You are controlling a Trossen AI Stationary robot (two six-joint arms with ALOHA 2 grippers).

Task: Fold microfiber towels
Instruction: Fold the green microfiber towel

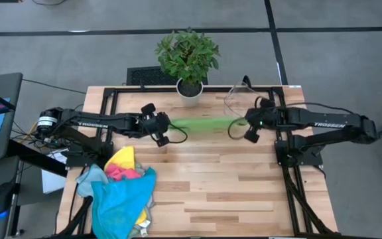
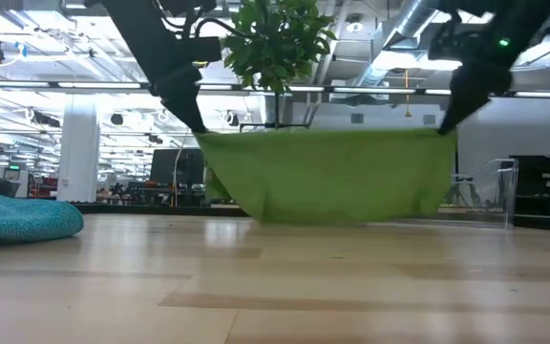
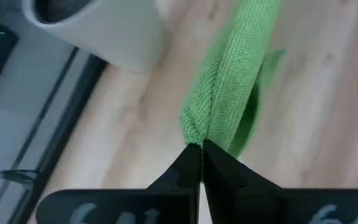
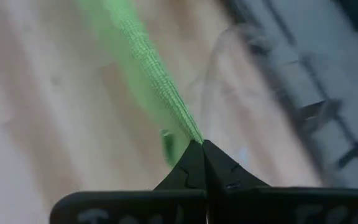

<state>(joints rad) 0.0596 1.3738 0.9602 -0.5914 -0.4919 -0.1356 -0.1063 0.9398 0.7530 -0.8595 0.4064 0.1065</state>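
Green towel [image 2: 327,177] stretched between left fingers [image 3: 191,163] and right fingers [image 4: 194,160].

Your rig — two black jointed arms, white "TROSSEN" lettering along each forearm, loose black cables looped at the wrists. Left gripper [image 3: 201,149] and right gripper [image 4: 202,146] — matte black wedge-shaped fingers tapering to points.
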